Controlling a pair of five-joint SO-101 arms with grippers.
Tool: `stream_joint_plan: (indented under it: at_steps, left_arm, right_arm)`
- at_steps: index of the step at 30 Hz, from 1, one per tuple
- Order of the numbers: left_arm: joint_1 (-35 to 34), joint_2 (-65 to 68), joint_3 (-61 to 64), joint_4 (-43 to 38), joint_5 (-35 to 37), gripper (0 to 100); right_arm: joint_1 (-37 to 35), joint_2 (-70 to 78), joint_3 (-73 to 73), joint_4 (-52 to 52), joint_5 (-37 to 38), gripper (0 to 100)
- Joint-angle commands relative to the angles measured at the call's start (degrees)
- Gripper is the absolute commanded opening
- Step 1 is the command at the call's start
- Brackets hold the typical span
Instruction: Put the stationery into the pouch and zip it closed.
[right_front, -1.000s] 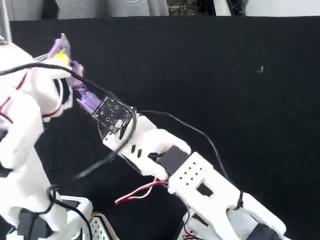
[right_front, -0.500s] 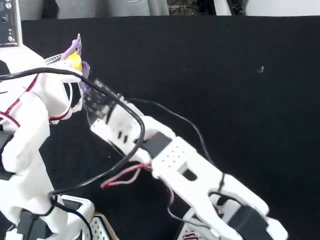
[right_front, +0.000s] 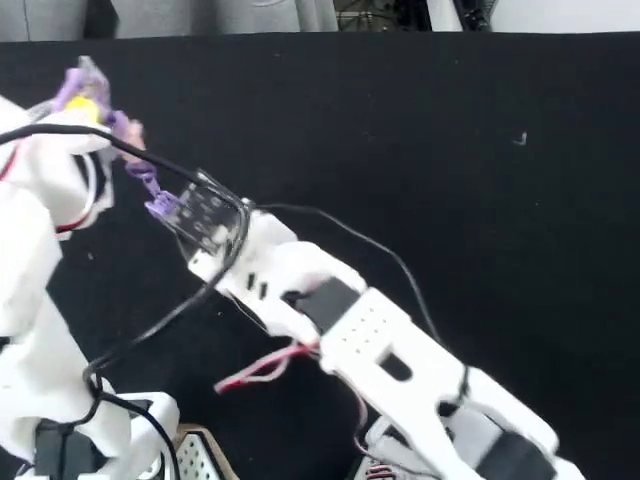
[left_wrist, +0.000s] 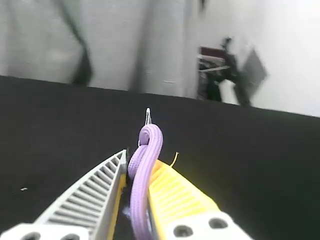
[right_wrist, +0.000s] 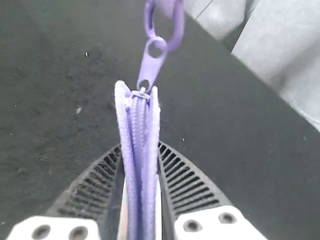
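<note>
Up over the left end of the black table (right_front: 450, 150), seen from above, the two white arms meet, and a thin purple line runs slanting between them, off the tabletop. The left gripper (right_front: 82, 92) sits at the far left corner with a purple cord (right_front: 138, 172) pinched in it; one of its fingers is yellow. The right arm reaches in from the near right corner, and the right gripper (right_front: 165, 205) is clamped on the purple end of the pouch (right_front: 160, 208), just beside the other arm. From the left wrist, a grey ribbed finger and the yellow finger (left_wrist: 175, 195) are pressed together on the cord, which loops up between them; a small metal bit pokes out above the loop, and the table stretches behind. From the right wrist, the two ribbed fingers squeeze the pouch edge-on, its zip teeth running up the middle between them. The zip pull (right_wrist: 150, 62) stands at the pouch's outer end, just beyond the fingertips, and the cord is looped through its ring. How much of the zip is closed I cannot tell.
</note>
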Motion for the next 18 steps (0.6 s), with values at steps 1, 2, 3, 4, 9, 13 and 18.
stream_joint_plan:
  at_steps: [1, 2, 3, 4, 9, 13, 18]
  left_arm:
    - [-7.16, -0.53, -1.63, -1.58, -0.97, 3]
    - [-8.75, -0.44, -0.84, -1.93, -0.97, 3]
    - [-10.24, -0.26, 0.13, -2.64, -0.97, 3]
    - [-11.38, -0.18, 1.19, -3.52, -0.97, 3]
    - [-16.22, 0.88, 11.65, -10.99, -1.05, 3]
    - [-18.07, 0.35, 22.64, -18.9, -1.93, 3]
    - [-18.77, 0.26, 33.8, -26.2, -6.24, 3]
  right_arm:
    - [-0.18, -9.54, 3.65, 0.18, 0.62, 1.1]
    - [-0.18, -11.47, 4.88, 0.18, 0.62, 1.1]
    - [-0.09, -13.23, 5.85, 0.26, 0.7, 1.1]
    - [-0.09, -14.9, 6.81, 0.26, 0.7, 1.1]
    - [-0.09, -19.47, 7.87, 2.37, 0.7, 1.1]
    - [-0.09, -19.65, 7.16, 3.78, 0.79, 1.1]
    - [-0.09, -19.74, 7.16, 3.78, 0.79, 1.1]
